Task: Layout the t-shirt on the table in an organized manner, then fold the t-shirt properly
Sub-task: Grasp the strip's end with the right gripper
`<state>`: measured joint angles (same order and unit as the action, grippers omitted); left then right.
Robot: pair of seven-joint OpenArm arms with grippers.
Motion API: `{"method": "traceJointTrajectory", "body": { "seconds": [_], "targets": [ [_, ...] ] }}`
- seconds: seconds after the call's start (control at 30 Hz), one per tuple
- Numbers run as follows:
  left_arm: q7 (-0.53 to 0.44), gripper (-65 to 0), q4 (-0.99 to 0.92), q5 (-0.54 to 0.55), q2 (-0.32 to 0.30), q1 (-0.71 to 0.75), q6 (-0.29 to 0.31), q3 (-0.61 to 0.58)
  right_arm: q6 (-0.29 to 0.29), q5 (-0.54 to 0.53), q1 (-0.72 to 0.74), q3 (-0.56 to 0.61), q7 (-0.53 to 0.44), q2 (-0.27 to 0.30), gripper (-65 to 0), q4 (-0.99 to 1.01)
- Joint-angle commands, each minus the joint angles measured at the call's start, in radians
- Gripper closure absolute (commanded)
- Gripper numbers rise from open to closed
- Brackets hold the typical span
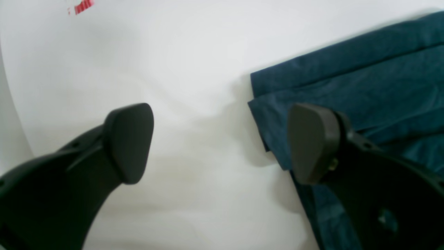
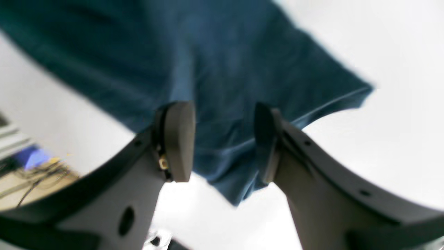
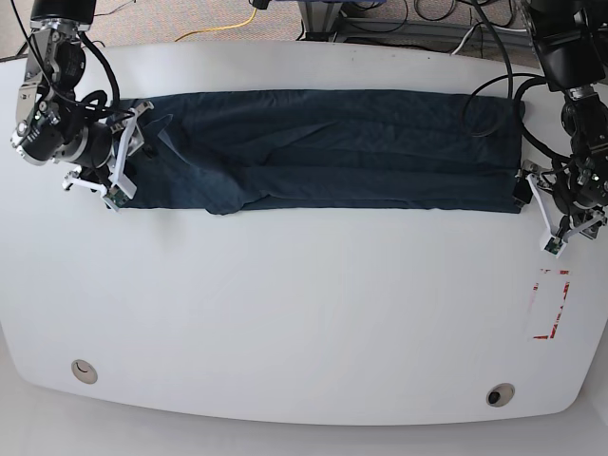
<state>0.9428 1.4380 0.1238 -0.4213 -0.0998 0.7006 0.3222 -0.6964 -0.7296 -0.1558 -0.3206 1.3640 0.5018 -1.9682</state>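
Observation:
The dark teal t-shirt (image 3: 323, 147) lies on the white table (image 3: 304, 313) as a long folded strip running left to right. At the strip's right end my left gripper (image 3: 543, 211) stands wide open. In the left wrist view my left gripper (image 1: 222, 142) straddles the cloth's corner (image 1: 347, 83), one finger (image 1: 312, 142) over the cloth and the other over bare table (image 1: 194, 52). My right gripper (image 3: 126, 160) is at the strip's left end. Its jaws (image 2: 222, 140) stand partly apart, and the t-shirt (image 2: 225, 69) lies well below them.
A red dashed rectangle mark (image 3: 551, 304) sits near the table's right edge, just below my left gripper, and shows in the left wrist view too (image 1: 83, 6). Two round grommet holes (image 3: 84, 369) (image 3: 501, 392) lie near the front edge. Cables (image 3: 399, 24) run behind the table.

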Motion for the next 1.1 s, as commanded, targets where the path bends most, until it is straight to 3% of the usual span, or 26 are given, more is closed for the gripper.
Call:
{"method": "traceJointTrajectory", "body": {
  "seconds": [0.0,0.2,0.43,0.77,1.07],
  "targets": [
    [-0.012,-55.4,0.014,0.003,-0.02,-0.019,-0.002,0.005,-0.002,0.064,0.04,-0.002,-0.019,-0.018,-26.3,-0.015],
    [-0.012,-55.4,0.014,0.003,-0.02,-0.019,-0.002,0.005,-0.002,0.264,0.069,0.002,-0.059,-0.104,-26.3,-0.013],
    [-0.012,-55.4,0.017,0.003,-0.02,-0.019,-0.002,0.005,-0.002,0.423,0.029,0.114,-0.148,-0.139,-26.3,-0.012],
    [-0.012,-55.4,0.024,0.004,-0.02,-0.019,-0.002,0.005,-0.002,0.414,-0.063,0.133,-0.153,-0.191,-26.3,-0.012],
    [-0.011,-55.4,0.108,0.006,-0.021,-0.007,-0.002,0.012,-0.002,0.29,-0.143,0.125,-0.153,-0.173,-26.3,-0.029]
  ]
}}
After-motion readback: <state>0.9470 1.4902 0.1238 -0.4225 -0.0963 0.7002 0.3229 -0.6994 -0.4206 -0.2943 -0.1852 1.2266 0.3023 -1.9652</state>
